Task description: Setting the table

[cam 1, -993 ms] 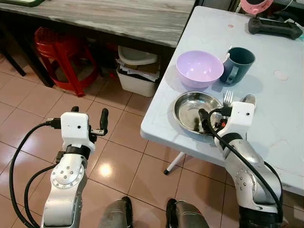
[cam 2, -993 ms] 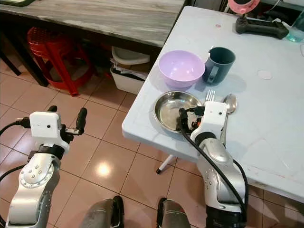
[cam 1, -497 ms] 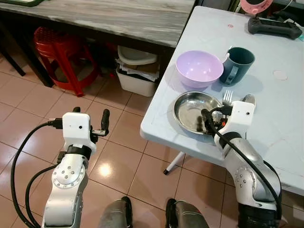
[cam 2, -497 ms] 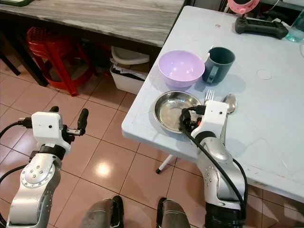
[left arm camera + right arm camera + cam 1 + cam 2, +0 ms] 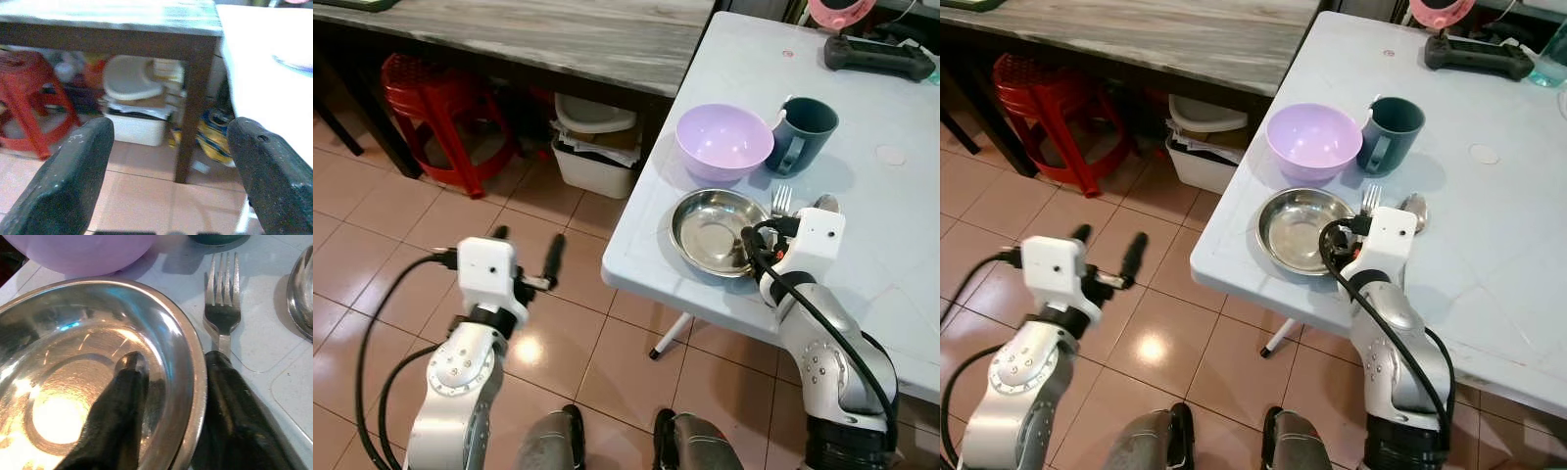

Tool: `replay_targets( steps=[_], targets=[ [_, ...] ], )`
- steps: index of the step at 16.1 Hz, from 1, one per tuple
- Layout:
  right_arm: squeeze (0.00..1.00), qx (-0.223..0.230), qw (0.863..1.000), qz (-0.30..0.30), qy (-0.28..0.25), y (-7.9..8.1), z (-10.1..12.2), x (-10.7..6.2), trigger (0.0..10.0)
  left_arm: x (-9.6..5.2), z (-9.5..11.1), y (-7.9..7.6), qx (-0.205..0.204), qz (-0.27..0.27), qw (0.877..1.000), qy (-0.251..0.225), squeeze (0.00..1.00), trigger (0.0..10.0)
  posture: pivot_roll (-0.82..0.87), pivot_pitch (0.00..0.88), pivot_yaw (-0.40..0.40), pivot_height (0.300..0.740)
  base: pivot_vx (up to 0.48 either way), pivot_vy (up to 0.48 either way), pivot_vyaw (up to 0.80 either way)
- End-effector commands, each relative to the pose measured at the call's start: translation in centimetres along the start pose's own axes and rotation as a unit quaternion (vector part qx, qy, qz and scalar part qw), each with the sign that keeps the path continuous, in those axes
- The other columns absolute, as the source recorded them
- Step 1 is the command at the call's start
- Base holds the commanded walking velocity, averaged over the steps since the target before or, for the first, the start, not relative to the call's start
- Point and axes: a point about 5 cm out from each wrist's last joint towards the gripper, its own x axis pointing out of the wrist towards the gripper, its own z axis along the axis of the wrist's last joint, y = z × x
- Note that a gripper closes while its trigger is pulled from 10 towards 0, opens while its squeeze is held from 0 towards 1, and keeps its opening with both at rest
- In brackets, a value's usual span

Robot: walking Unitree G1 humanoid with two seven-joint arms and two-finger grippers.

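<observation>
I am in a home dining spot. A white table [image 5: 862,117] carries a purple bowl [image 5: 724,140], a mug [image 5: 803,127], a steel plate [image 5: 713,231] and a fork [image 5: 222,303]. Beside it stands a wooden table [image 5: 538,34] on a tiled floor [image 5: 372,215], with a red plastic stool [image 5: 435,113] and a storage bin [image 5: 597,147] tucked beneath.

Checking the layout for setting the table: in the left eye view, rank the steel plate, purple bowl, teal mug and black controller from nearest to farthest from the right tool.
1. Steel plate: its rim sits between the fingers of the right tool.
2. Purple bowl: beyond the plate.
3. Teal mug: right of the bowl, slightly farther.
4. Black controller: far table end.
</observation>
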Motion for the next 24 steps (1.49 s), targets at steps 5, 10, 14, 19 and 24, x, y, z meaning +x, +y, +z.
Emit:
replay_targets(
  steps=[5,10,14,19,24],
  targets=[
    [0.0,0.001,0.996,-0.046,0.079,-1.3,-2.5,0.1,0.0,-0.6,0.3,-0.4,-0.031,-0.04,0.999,-0.004,0.0,10.0,0.01,0.211,-0.005,0.74,0.0,0.0,0.0],
    [0.0,0.012,0.995,-0.044,0.085,-1.2,-2.4,0.1,0.0,-0.4,-0.2,0.0,-0.034,-0.006,0.999,0.008,0.0,10.0,0.0,0.212,-0.018,0.74,0.0,0.0,0.0],
    [0.0,0.013,0.998,-0.019,0.051,-0.4,-0.5,0.5,0.0,-0.1,-0.9,1.1,-0.005,0.035,0.999,0.027,0.0,10.0,-0.01,0.19,-0.013,0.74,0.0,0.12,0.0],
    [0.0,-0.067,0.997,0.008,-0.022,0.1,2.3,1.4,0.0,1.3,-0.6,2.0,0.04,0.082,0.996,0.011,0.0,10.0,-0.01,0.133,0.003,0.74,0.0,0.48,0.0],
    [0.0,-0.093,0.993,0.026,-0.07,0.5,3.3,2.5,0.0,2.0,-0.7,2.6,0.045,0.094,0.995,0.002,0.0,10.0,-0.01,0.11,0.017,0.74,0.0,0.467,0.0]
  ],
)
